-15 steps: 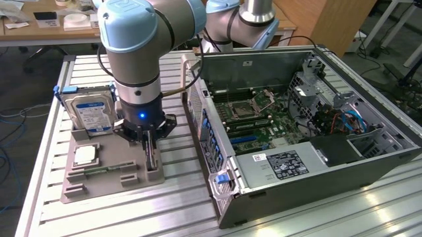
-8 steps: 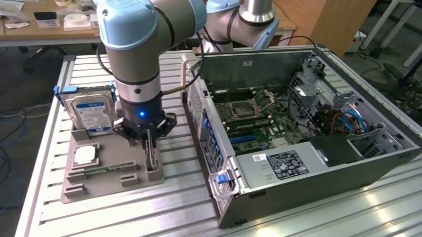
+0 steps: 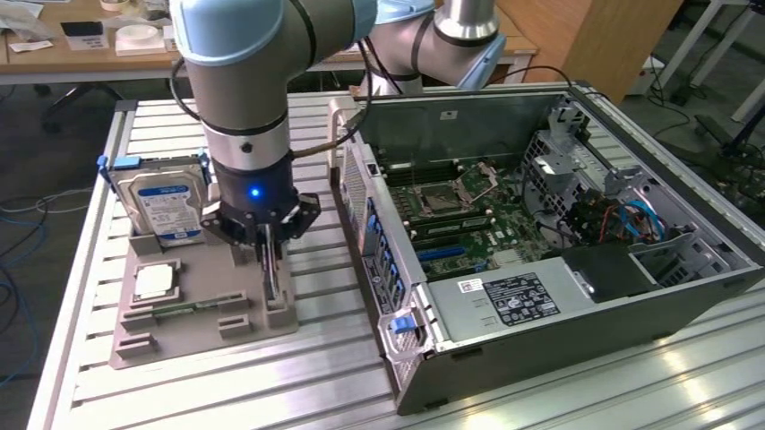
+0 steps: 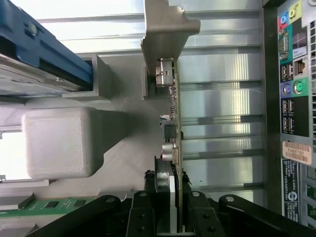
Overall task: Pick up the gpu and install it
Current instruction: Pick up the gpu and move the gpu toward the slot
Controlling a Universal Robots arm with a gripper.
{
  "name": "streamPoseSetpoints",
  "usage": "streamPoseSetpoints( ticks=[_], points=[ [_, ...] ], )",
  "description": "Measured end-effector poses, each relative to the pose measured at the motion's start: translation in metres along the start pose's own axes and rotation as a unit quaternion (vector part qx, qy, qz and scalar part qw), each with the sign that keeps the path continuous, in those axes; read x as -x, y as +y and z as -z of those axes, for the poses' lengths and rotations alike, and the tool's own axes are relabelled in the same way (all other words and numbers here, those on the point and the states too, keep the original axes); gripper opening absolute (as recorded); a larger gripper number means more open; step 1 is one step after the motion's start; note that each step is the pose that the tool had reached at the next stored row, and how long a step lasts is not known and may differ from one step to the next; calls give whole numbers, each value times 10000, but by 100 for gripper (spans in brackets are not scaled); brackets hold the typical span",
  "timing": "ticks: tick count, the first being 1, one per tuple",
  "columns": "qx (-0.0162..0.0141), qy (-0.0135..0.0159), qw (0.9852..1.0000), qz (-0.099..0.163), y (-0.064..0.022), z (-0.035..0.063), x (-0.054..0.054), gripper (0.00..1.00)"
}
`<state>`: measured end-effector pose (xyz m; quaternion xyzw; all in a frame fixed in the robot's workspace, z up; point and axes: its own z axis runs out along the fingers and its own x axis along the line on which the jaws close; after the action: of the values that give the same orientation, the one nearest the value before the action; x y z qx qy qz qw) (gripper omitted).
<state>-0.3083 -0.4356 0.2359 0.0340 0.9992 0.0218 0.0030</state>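
Looking at the pick-up stage here, not the install. The gripper (image 3: pixel 265 255) is down over the grey parts holder (image 3: pixel 179 339) on the table (image 3: pixel 179 399), and its jaws are opening around the top edge of the gpu (image 3: pixel 274 291). In the wrist view the card runs edge-on straight up between the fingers (image 4: pixel 148 210), with its metal bracket (image 4: pixel 165 34) at the far end. The gpu stands upright in its slot in the holder and doesn't look lifted yet, at least as far as I can judge.

Next to it in the holder are the hard drive (image 3: pixel 167 202), the CPU chip (image 3: pixel 156 282) and a RAM stick (image 3: pixel 192 309). The open computer case (image 3: pixel 538 363) sits just beside the holder on the exterior view's right, motherboard (image 3: pixel 478 233) exposed.

My take: getting the card out calls for a clean straight pull upward, no twisting, since the slot walls hug it closely. After that it needs careful alignment over the board.
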Motion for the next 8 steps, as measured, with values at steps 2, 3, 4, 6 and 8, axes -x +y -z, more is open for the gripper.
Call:
streamPoseSetpoints(
  ticks=[2, 3, 4, 6, 8],
  points=[
    [0, 0, 10000, 0, 3, 61, 0, 28],
    [-1, 0, 10000, 0, 4, 94, 0, 28],
    [-1, 0, 10000, 0, 5, 124, 1, 28],
    [-1, 0, 10000, 0, 8, 172, 1, 28],
    [-1, 0, 10000, 0, 10, 235, 1, 28]
  ],
)
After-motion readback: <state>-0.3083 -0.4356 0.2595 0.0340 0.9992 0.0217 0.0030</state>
